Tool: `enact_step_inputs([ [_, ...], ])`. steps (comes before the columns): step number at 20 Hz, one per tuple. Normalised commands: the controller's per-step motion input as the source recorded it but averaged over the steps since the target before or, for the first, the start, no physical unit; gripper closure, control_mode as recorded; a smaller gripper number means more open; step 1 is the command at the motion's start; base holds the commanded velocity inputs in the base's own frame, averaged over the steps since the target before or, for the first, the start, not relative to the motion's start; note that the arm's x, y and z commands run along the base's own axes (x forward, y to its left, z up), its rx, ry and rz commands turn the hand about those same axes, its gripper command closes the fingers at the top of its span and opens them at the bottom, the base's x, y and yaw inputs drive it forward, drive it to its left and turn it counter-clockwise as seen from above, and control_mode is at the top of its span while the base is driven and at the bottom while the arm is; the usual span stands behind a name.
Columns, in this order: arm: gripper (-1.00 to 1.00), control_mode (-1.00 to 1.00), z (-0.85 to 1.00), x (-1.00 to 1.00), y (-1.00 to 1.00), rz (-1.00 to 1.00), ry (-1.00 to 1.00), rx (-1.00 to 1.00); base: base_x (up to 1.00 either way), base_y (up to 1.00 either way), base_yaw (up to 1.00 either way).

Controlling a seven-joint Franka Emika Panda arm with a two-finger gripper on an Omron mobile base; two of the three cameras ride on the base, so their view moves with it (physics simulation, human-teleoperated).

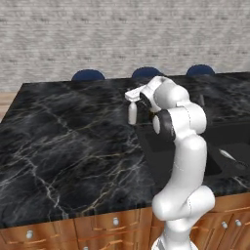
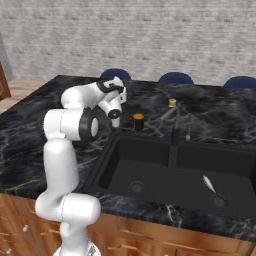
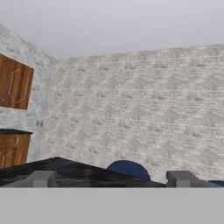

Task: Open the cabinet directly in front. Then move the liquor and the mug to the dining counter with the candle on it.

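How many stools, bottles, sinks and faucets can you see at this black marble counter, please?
Stools: 3
Bottle: 1
Sink: 1
Faucet: 1
Total: 6

Left base view is sitting behind the arm (image 1: pixel 183 161), looking forward and down over the dining counter (image 1: pixel 63 146) toward the brick wall (image 1: pixel 97 34); right base view is doing the same from the other side, taking in the sink (image 2: pixel 170 170); both are sharing the slab, the stools (image 2: pixel 176 77) and that wall; hand view is looking level and low across the counter's far edge at the brick wall.
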Motion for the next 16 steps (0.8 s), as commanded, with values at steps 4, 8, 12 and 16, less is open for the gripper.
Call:
enact_step_inputs([
  [4,-1.0,-1.0,0.86,-0.92,-0.1,0.0,0.34,-0.11,0.0,0.0,0.0],
  [8,-1.0,-1.0,0.59,-1.0,-0.51,0.0,0.24,-0.06,0.0,0.0,0.0],
  [12,-1.0,-1.0,0.46,-1.0,-0.97,-0.07,0.08,0.0,0.0,0.0,0.0],
  [16,-1.0,-1.0,0.15,-1.0,-1.0,-0.13,0.08,0.0,0.0,0.0,0.0],
])
